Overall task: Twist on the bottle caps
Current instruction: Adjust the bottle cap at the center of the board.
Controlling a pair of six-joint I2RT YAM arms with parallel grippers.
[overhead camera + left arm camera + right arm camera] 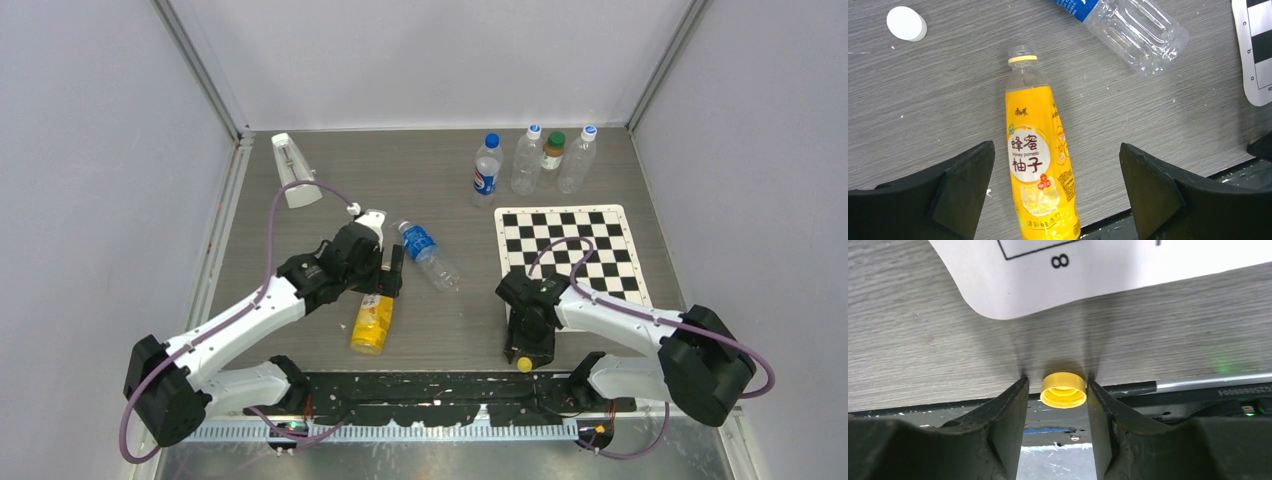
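Grey wood-grain table (440,180). Checkerboard mat (570,250) flat, right of centre. Four bottles (526,160) upright in row, upper centre-right. Clear blue-label bottle (428,254) on side, mid-frame. Yellow bottle (372,323) on side, neck uncapped, lower left of centre. White cap (906,23) apart from the yellow bottle's neck. Yellow cap (523,364) at lower table edge, below mat. White cup-like object (293,170), upper left.

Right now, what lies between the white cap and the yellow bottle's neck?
Only bare table separates the white cap and the yellow bottle; the left wrist view shows it.
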